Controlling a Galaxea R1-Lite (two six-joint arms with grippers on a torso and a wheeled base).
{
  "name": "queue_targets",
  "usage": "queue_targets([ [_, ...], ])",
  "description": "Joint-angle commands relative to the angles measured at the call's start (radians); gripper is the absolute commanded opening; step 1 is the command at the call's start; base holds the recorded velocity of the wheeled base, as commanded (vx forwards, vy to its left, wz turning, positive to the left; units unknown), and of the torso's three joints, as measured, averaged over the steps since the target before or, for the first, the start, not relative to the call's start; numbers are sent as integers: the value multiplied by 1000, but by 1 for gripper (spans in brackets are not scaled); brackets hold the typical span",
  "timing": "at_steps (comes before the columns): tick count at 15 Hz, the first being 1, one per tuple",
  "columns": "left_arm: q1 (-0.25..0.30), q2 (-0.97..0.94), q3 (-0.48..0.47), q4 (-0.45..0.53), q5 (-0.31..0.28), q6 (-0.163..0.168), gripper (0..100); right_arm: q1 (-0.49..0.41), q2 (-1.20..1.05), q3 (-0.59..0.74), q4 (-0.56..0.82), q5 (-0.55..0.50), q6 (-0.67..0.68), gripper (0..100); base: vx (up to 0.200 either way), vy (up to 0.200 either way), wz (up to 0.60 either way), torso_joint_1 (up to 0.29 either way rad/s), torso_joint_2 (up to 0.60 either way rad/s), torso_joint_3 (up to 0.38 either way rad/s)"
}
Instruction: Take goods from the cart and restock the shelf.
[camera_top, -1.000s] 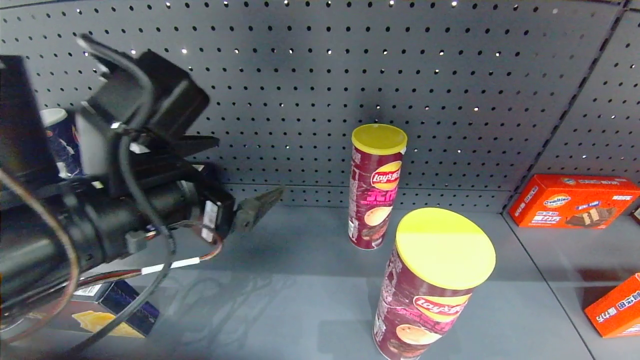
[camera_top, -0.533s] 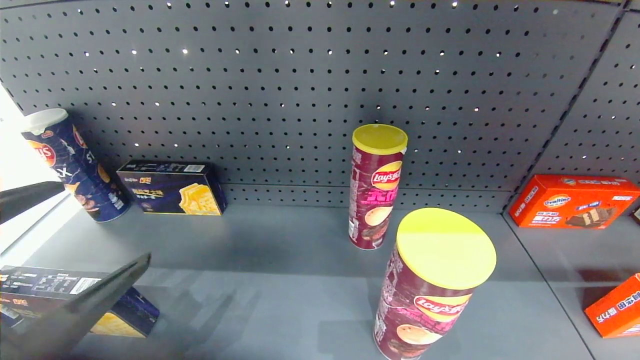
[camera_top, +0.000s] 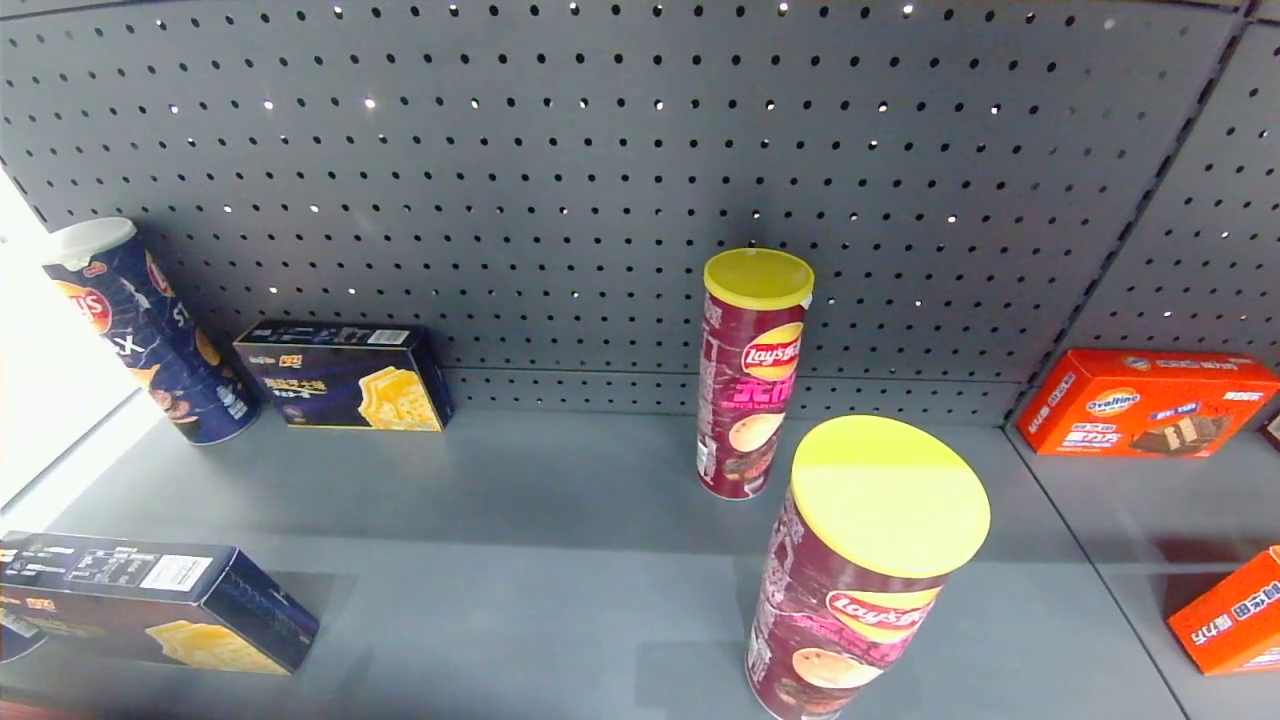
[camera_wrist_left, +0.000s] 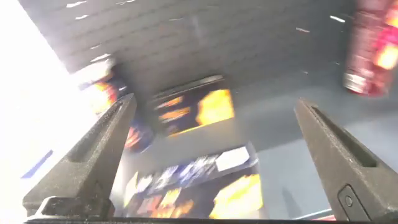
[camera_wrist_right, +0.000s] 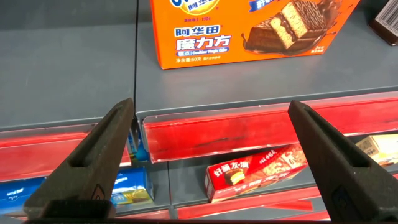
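On the grey shelf (camera_top: 560, 560), a dark blue biscuit box (camera_top: 150, 600) lies at the front left. A second one (camera_top: 345, 375) stands at the back beside a blue chip can (camera_top: 140, 330). Two maroon chip cans with yellow lids stand upright, one at the back (camera_top: 752, 370) and one nearer the front (camera_top: 860, 570). My left gripper (camera_wrist_left: 214, 99) is open and empty, held off from the blurred biscuit boxes (camera_wrist_left: 199, 180). My right gripper (camera_wrist_right: 211, 106) is open and empty, in front of an orange wafer box (camera_wrist_right: 249, 31) on a shelf.
Orange boxes sit in the neighbouring bay at the right (camera_top: 1145, 400) and front right (camera_top: 1225, 610). A pegboard wall (camera_top: 600, 150) backs the shelf. A red price strip (camera_wrist_right: 249, 134) edges the shelf by my right gripper, with more boxes (camera_wrist_right: 258, 177) on the shelf below.
My left arm has drawn back toward the lower left and out of the head view, uncovering the blue can and both biscuit boxes. The chip cans have not moved.
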Motion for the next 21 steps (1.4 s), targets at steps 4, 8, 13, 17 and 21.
queue_targets([
  [4, 226, -302, 221, 149, -257, -143, 100, 0, 1, 0, 0, 1, 0, 100, 0, 0, 0, 0, 0, 0],
  [8, 299, -302, 425, 187, -317, -129, 100, 0, 1, 0, 0, 1, 0, 100, 0, 0, 0, 0, 0, 0],
  [13, 417, -285, 438, 155, -322, -209, 100, 0, 1, 0, 0, 1, 0, 100, 0, 0, 0, 0, 0, 0],
  [17, 422, -380, 442, 137, -319, -211, 100, 0, 1, 0, 0, -1, 0, 100, 0, 0, 0, 0, 0, 0],
  [21, 422, -382, 442, 137, -319, -338, 100, 0, 1, 0, 0, -1, 0, 100, 0, 0, 0, 0, 0, 0],
])
